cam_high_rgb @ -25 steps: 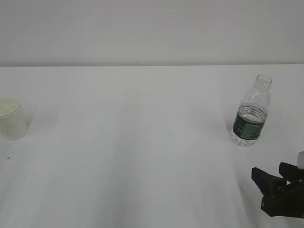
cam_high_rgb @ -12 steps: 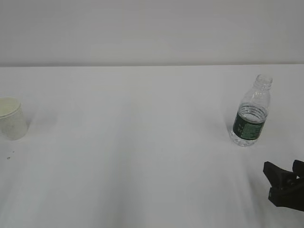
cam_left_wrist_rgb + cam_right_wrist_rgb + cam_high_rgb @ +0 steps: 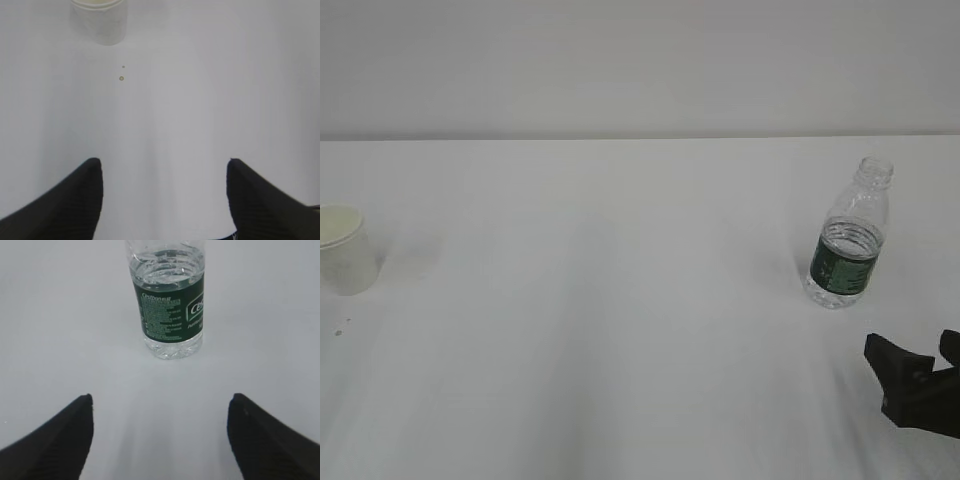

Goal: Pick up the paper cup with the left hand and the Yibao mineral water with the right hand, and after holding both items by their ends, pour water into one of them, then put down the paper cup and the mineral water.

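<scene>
The right hand (image 3: 160, 432), jaws apart, faced the uncapped, likely slippery Yibao mineral water (image 3: 170, 305) just ahead; its labelled waist looked the best hold.

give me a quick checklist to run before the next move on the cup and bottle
1. Yibao mineral water upright on the table: ok.
2. Bottle cap off, neck open: ok.
3. Right hand open, bottle ahead between its fingers, not touched: ok.
4. Left hand open and empty: ok.
5. Paper cup centred ahead of the left hand: not ok, it sits off to the left in the left wrist view.
6. Water in the cup: cannot tell.
</scene>
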Motion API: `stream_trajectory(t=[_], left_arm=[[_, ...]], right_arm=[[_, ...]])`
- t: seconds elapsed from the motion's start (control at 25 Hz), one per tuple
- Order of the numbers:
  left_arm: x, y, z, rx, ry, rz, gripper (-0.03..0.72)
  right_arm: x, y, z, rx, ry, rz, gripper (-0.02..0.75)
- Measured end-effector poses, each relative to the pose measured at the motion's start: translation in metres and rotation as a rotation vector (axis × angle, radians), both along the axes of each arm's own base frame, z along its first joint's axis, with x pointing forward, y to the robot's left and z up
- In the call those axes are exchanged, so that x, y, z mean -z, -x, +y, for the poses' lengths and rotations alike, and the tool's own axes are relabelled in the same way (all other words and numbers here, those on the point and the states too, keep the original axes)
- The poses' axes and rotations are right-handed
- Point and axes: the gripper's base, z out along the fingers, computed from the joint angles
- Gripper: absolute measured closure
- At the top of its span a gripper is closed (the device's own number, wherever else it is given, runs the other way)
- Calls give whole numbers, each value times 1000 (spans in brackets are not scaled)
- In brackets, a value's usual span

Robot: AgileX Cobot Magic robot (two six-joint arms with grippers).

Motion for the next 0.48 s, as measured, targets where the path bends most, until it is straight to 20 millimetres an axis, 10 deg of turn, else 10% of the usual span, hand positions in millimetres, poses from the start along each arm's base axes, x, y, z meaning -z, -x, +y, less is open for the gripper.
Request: stream_trajectory(t=[0.48], left_arm=[[1,-5,-1,0,1,-8,124]], right_arm=[[-5,-12,4,0,-14,-42,55]])
